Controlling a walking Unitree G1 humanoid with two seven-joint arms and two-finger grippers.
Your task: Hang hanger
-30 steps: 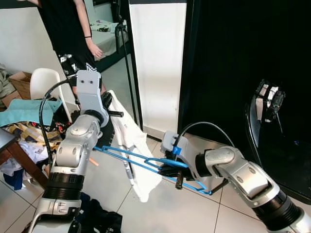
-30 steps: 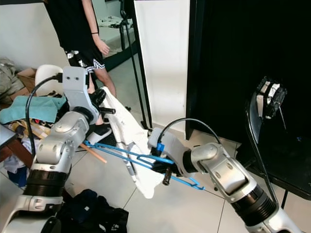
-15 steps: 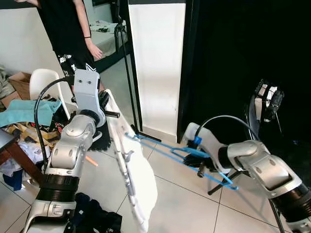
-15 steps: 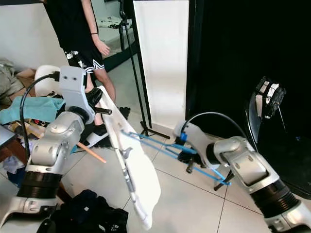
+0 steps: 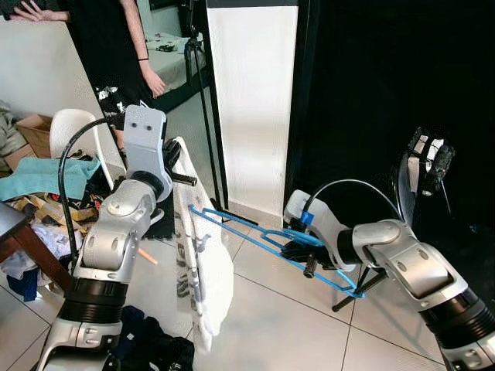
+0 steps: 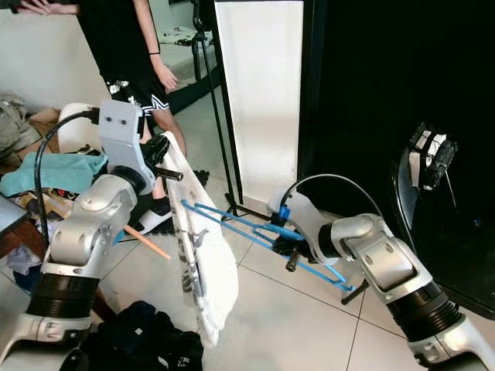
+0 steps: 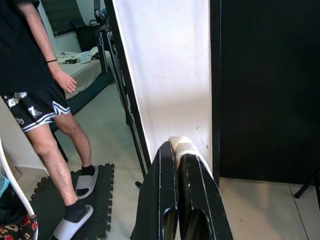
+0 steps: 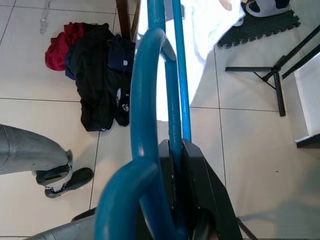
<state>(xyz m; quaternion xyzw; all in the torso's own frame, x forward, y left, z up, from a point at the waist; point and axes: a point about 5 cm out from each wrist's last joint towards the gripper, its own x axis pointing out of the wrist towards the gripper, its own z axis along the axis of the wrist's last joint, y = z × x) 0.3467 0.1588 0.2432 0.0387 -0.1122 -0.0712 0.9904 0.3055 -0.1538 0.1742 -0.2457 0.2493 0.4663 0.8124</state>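
A blue plastic hanger [image 5: 263, 236] is held level in mid air, with my right gripper [image 5: 298, 249] shut on it near its hook. In the right wrist view the hanger [image 8: 150, 100] runs out between the black fingers [image 8: 197, 175]. One end of the hanger reaches in front of a white garment [image 5: 197, 255] that hangs down over the floor. My left gripper [image 5: 172, 158] is raised and shut on the garment's top edge; the left wrist view shows white cloth [image 7: 184, 146] pinched between its fingers [image 7: 165, 200].
A person in black [image 5: 116, 54] stands behind my left arm. A white panel [image 5: 251, 100], a thin black stand and a black backdrop [image 5: 371, 93] are ahead. A black chair [image 5: 414, 178] is on the right; dark clothes [image 5: 151, 348] lie on the tiles, clutter at left.
The right gripper swung the hanger out to the right, then back a little to the left. The white garment dropped from spread out to hanging straight down off the left gripper.
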